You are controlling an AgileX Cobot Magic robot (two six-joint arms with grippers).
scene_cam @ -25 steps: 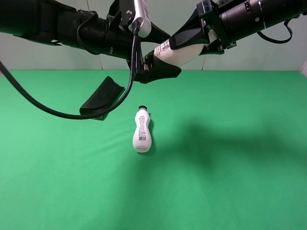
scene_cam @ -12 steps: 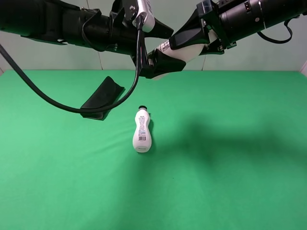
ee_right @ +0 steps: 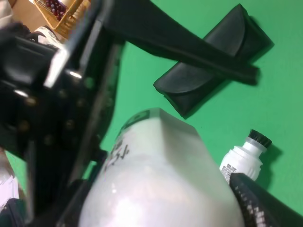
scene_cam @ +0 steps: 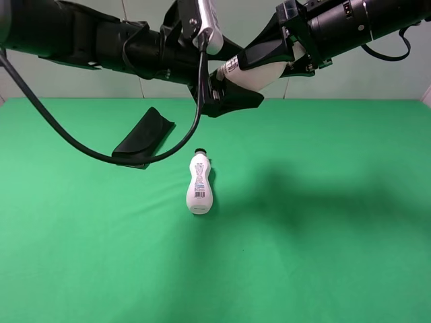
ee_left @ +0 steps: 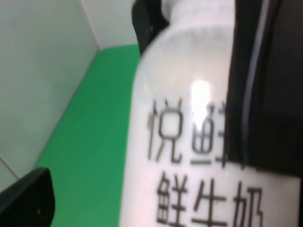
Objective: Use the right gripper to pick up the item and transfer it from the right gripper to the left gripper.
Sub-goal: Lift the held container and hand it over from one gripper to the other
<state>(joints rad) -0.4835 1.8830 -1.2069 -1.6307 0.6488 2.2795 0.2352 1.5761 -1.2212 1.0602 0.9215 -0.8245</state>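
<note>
The item was smooth cream-white plastic with a soft sheen and a bright glare spot on its side; its dark characters sat flat on the surface. The table wore a matt green cloth, even and unwrinkled. The flat case looked matt black. The slim bottle was glossy white plastic. A silver-white block had a satin shine, and the cable below it was smooth, dull black.
</note>
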